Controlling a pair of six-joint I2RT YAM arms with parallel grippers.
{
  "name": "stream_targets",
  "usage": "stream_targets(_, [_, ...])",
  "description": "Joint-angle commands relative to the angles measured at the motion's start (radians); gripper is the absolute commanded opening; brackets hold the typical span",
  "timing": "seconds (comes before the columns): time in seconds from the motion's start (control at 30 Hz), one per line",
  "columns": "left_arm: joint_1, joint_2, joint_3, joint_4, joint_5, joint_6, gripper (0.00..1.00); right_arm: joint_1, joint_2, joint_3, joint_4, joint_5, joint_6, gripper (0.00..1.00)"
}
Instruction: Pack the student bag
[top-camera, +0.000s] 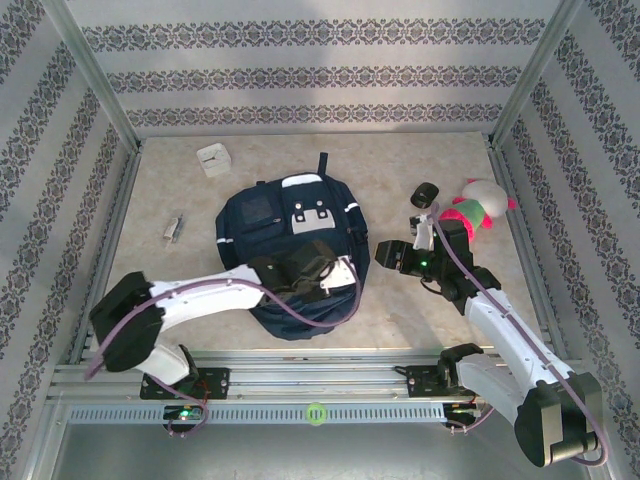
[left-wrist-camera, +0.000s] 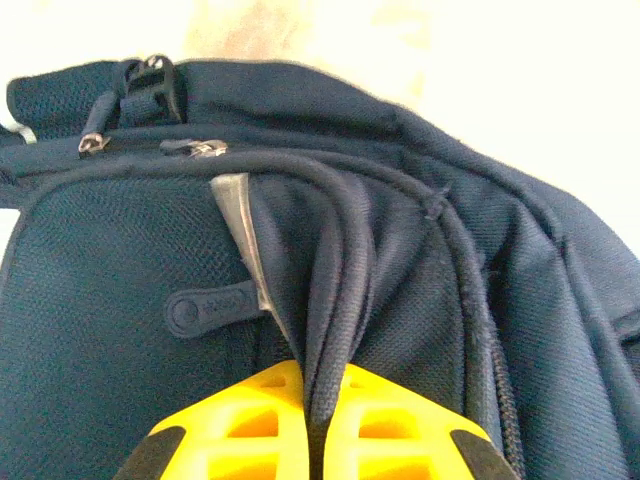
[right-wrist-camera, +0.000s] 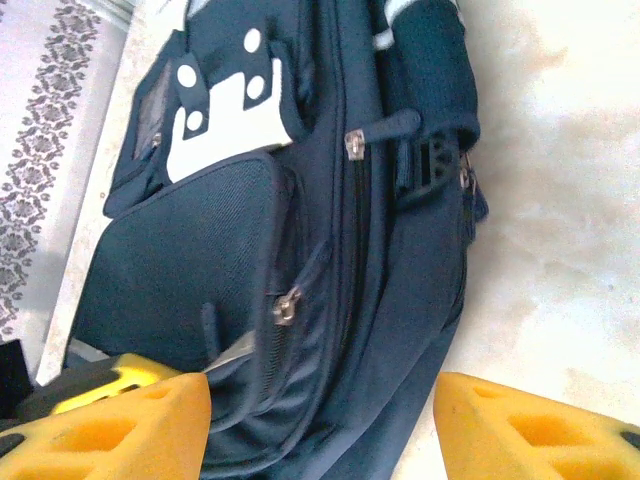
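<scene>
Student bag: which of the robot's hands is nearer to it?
Left. The left hand is pinched shut on a fold of the student bag; the right hand is open, just beside the bag's right side.

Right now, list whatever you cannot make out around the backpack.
Top view: the student bag's near end lies under the left arm.
Top view: the small grey object left of it is too small to identify.
Left wrist view: glare washes out everything beyond the bag.
Right wrist view: the bottom edge cuts off the right fingers.
Bag contents: fabric covers them.
</scene>
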Motion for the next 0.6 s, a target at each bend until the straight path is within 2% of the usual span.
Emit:
stream_targets(0.0, [0.045,-0.139,-0.06,0.052,0.149,-0.016,0.0,-0.01,0.002,-0.019,0.162,-0.085,-0.144,0.6])
stream_targets(0.13, [0.139,-0.3,-0.154,0.104,0.354,-0.07,0.0,-0.002,0.05,-0.031,0.345,-0.189,-0.268,0.63])
stream_targets(0.2, [0.186,-0.368,-0.205,0.142,0.426,-0.09,0.0,0.01,0.087,-0.005,0.359,-0.215,-0.379,0.63])
stream_targets(0.37, [0.269,-0.462,-0.282,0.198,0.555,-0.101,0.0,0.057,0.251,0.103,0.246,-0.254,-0.759,0.57])
stream_targets(0.57, [0.274,-0.462,-0.283,0.178,0.554,-0.068,0.0,0.164,0.423,0.218,-0.023,-0.346,-1.307,0.55])
